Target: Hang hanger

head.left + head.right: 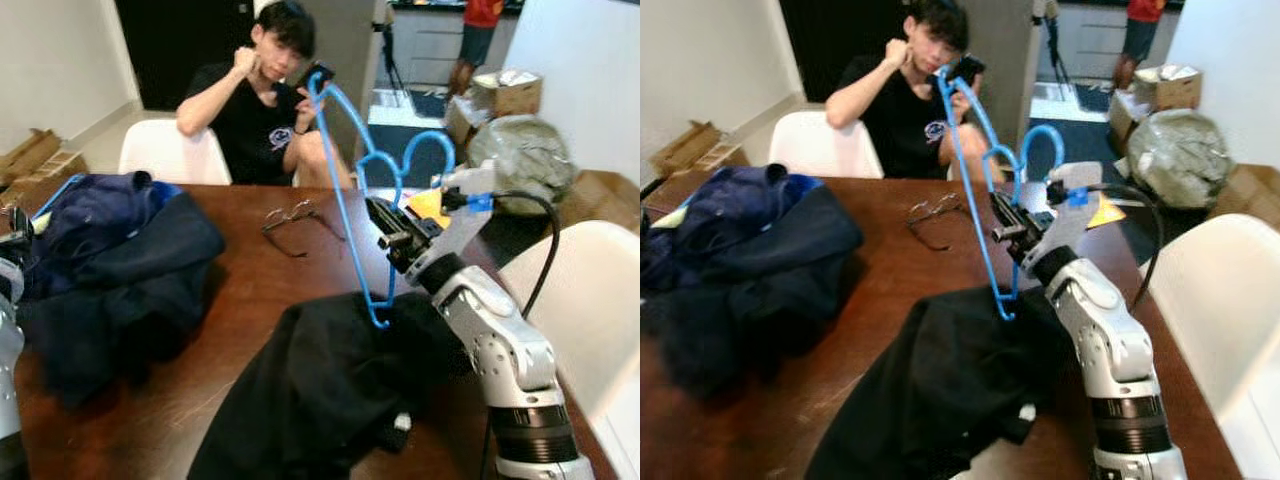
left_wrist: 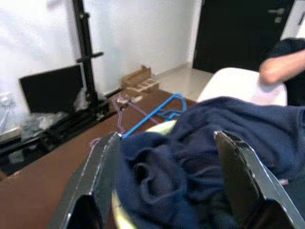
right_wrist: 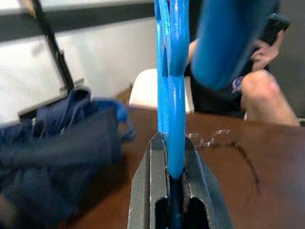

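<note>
Blue plastic — the hanger (image 1: 345, 190) stands nearly upright above the middle of the dark wooden bench (image 1: 250, 270), gripped by the right pincer (image 1: 385, 222), whose two black fingers (image 3: 152, 191) are pressed tight on one of its bars, as the right wrist view shows plainly. The hanger's upper end reaches toward the far side, its lower tip dips to the edge of a black garment (image 1: 320, 390) that lies crumpled on the near part of the bench, just left of the silver right arm (image 1: 500, 350). A heap of navy clothing (image 1: 120, 270) covers the left side of the bench, and the left pincer (image 2: 167, 186) hovers right over it with its fingers spread wide — nothing between them but the dark blue cloth beneath. Beyond that heap, at the bench's left edge, another blue hanger (image 2: 157, 112) and a thin purple one (image 2: 121, 107) lie flat. A pair of spectacles (image 1: 295, 220) rests on the bare wood toward the far side, apart from both piles. A person (image 1: 260, 100) in a black shirt sits at the far edge on a white chair (image 1: 165, 150); a second white chair (image 1: 590, 300) stands at the right of the bench. Cardboard boxes (image 1: 510, 92) sit on the floor farther back at the right.
</note>
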Available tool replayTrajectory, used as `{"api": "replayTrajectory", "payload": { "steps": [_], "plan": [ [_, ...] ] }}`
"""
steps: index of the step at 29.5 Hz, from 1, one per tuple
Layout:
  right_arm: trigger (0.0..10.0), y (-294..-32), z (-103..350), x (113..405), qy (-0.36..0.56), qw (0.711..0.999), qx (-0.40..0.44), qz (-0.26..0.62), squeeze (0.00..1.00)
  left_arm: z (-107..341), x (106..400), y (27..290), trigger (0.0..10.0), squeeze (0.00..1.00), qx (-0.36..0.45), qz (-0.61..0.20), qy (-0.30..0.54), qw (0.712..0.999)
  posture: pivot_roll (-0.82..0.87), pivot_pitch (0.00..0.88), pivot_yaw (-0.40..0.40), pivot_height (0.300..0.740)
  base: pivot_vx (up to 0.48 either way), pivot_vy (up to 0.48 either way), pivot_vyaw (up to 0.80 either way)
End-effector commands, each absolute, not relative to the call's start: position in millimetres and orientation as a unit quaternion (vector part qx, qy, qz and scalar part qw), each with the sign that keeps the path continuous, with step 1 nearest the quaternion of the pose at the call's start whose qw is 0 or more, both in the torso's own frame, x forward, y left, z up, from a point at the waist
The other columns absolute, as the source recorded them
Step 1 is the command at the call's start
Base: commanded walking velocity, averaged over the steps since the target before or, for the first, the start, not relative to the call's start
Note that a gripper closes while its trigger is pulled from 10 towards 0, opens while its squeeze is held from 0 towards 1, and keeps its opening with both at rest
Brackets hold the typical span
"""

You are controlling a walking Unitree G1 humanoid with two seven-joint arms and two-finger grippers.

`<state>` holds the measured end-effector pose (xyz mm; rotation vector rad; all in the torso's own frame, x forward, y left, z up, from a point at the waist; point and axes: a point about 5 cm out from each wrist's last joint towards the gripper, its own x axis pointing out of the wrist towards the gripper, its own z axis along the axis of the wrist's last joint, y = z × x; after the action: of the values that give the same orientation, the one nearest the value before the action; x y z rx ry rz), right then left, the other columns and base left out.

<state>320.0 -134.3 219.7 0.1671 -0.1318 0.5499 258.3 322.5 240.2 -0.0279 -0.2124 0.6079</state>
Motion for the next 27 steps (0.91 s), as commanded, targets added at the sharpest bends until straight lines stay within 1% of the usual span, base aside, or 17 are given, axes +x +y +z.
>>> {"api": "replayTrajectory", "payload": {
  "steps": [1, 4, 5, 9, 11, 12, 15, 16, 18, 23, 27],
  "plan": [
    [10.0, -130, 219, 318, -0.058, 0.955, 0.062, 0.286, 0.00, 239, 259, 324, 10.0, 0.00, -0.011, 0.297, -0.096, 0.950, 0.12, 0.000, -0.052, 0.740, -0.292, 0.356, 0.00],
    [10.0, -129, 218, 317, -0.049, 0.954, 0.048, 0.291, 0.00, 239, 261, 322, 10.0, 0.00, -0.011, 0.289, -0.095, 0.953, 0.12, 0.000, -0.052, 0.740, -0.292, 0.359, 0.00],
    [10.0, -130, 219, 318, -0.047, 0.955, 0.040, 0.291, 0.00, 242, 265, 322, 10.0, 0.00, -0.009, 0.272, -0.097, 0.957, 0.12, 0.000, -0.054, 0.740, -0.296, 0.360, 0.00],
    [10.0, -130, 220, 318, -0.048, 0.955, 0.039, 0.291, 0.00, 244, 267, 321, 10.0, 0.00, -0.010, 0.262, -0.100, 0.960, 0.12, 0.000, -0.054, 0.740, -0.296, 0.354, 0.00],
    [10.0, -129, 221, 318, -0.048, 0.954, 0.037, 0.292, 0.00, 251, 275, 317, 10.0, 0.00, -0.016, 0.229, -0.110, 0.967, 0.11, 0.000, -0.057, 0.740, -0.259, 0.334, 0.00],
    [10.0, -129, 221, 317, -0.047, 0.954, 0.035, 0.293, 0.00, 252, 279, 315, 10.0, 0.00, -0.017, 0.211, -0.106, 0.971, 0.11, 0.000, -0.058, 0.740, 0.000, 0.000, 0.00],
    [10.0, -129, 221, 317, -0.047, 0.954, 0.034, 0.294, 0.00, 252, 282, 314, 10.0, 0.00, -0.018, 0.200, -0.103, 0.974, 0.11, 0.000, -0.058, 0.740, 0.000, 0.000, 0.00],
    [10.0, -128, 220, 317, -0.041, 0.954, 0.028, 0.294, 0.00, 252, 286, 313, 10.0, 0.00, -0.017, 0.187, -0.102, 0.977, 0.11, 0.000, -0.058, 0.740, 0.000, 0.000, -0.80],
    [10.0, -128, 220, 317, -0.041, 0.954, 0.028, 0.294, 0.00, 252, 286, 313, 10.0, 0.00, -0.017, 0.187, -0.102, 0.977, 0.11, 0.000, -0.058, 0.740, 0.000, 0.000, -0.80],
    [10.0, -129, 220, 316, -0.032, 0.954, 0.017, 0.297, 0.00, 259, 299, 312, 10.0, 0.00, -0.011, 0.169, -0.113, 0.979, 0.10, 0.000, -0.057, 0.740, 0.000, 0.000, -0.80],
    [10.0, -129, 221, 316, -0.033, 0.955, 0.015, 0.295, 0.00, 261, 303, 309, 10.0, 0.00, -0.008, 0.164, -0.117, 0.980, 0.09, 0.000, -0.055, 0.740, 0.000, 0.000, -0.80]
  ]
}}
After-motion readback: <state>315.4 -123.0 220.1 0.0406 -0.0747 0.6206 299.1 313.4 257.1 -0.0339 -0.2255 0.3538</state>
